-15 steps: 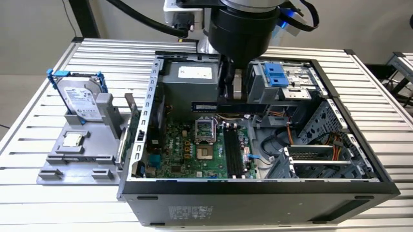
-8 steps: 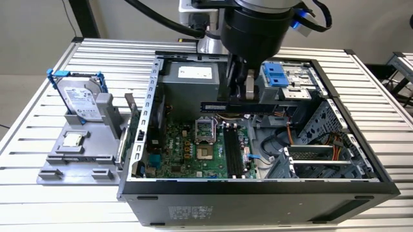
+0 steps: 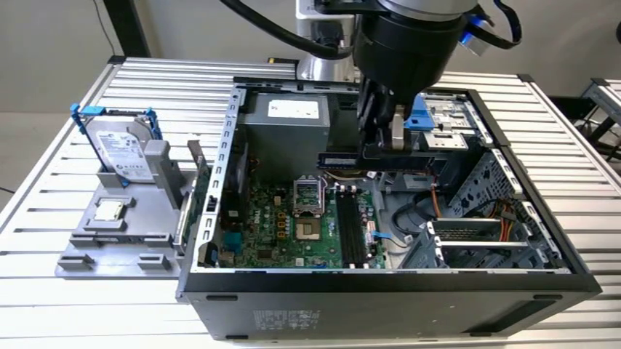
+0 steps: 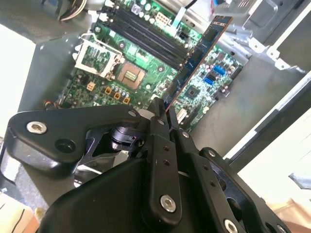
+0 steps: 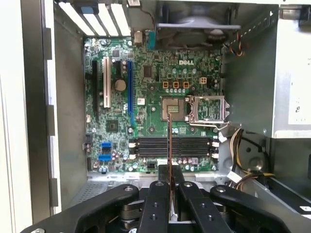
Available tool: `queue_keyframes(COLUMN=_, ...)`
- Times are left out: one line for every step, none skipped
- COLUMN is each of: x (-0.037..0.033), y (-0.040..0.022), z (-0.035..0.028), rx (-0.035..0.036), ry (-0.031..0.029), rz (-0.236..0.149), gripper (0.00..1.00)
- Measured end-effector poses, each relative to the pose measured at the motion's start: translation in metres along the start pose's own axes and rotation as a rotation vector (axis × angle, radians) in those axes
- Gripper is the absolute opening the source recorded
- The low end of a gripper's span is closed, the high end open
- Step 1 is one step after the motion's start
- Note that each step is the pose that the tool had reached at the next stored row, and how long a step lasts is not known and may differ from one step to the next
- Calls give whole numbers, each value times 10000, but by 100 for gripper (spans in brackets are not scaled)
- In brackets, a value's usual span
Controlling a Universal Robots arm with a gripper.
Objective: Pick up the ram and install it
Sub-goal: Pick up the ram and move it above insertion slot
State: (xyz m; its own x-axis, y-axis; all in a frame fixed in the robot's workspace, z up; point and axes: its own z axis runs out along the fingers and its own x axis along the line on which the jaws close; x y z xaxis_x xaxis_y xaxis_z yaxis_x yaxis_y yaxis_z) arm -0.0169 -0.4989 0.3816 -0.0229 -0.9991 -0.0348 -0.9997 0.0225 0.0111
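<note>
Slatted metal table [image 3: 87, 320] carries an open computer case [image 3: 388, 280]. The gripper [image 3: 383, 149] pinches the ram [image 3: 339, 161] above the motherboard [image 3: 291, 233]; black slots [image 3: 351, 229] lie at six o'clock from it. I judge it light, stiff but fragile: better to grip the board edges, not chips.

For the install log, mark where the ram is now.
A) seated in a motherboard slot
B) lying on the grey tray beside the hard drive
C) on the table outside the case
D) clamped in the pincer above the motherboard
D: the pincer is shut on the ram, which hangs over the motherboard, clear of the black memory slots.
</note>
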Motion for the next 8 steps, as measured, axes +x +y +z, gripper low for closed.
queue_keyframes(x=-3, y=-23, z=0, rx=0, ry=0, rz=0, gripper=0)
queue_keyframes(x=-5, y=-45, z=0, rx=0, ry=0, rz=1, gripper=0)
queue_keyframes(x=-10, y=-69, z=0, rx=0, ry=0, rz=0, gripper=0)
queue_keyframes(x=-14, y=-93, z=0, rx=0, ry=0, rz=0, gripper=0)
queue_keyframes(x=-19, y=-116, z=0, rx=0, ry=-1, rz=0, gripper=0)
queue_keyframes(x=-25, y=-139, z=0, rx=0, ry=0, rz=0, gripper=0)
queue_keyframes(x=-31, y=-162, z=0, rx=0, ry=-1, rz=1, gripper=0)
queue_keyframes(x=-38, y=-186, z=0, rx=0, ry=-1, rz=5, gripper=0)
